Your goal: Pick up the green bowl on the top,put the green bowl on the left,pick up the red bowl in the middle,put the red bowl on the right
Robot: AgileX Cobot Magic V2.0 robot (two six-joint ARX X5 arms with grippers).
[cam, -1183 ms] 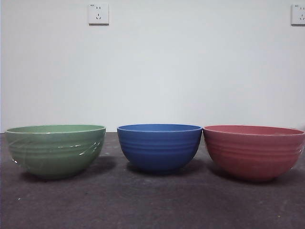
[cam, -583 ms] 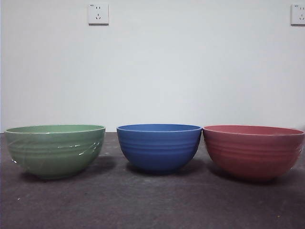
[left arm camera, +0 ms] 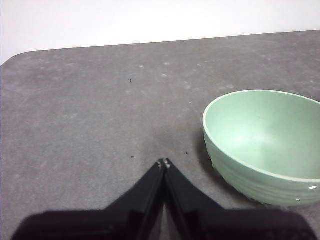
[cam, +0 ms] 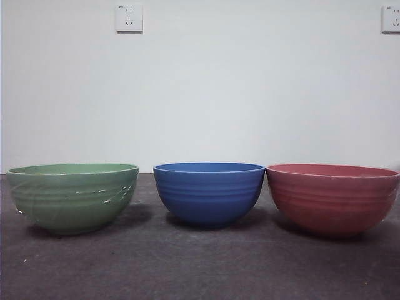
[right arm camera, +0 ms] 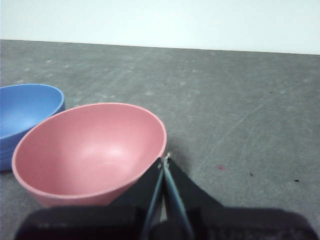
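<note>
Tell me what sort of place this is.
Likely an indoor test or lab setup: a plain white wall with power sockets, a bare dark grey table, and only three staged bowls, the green bowl, blue bowl and red bowl.

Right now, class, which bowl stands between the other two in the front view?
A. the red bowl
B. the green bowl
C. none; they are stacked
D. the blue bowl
D: the blue bowl stands on the table in the middle, with the green bowl on one side and the red bowl on the other, each separately.
</note>
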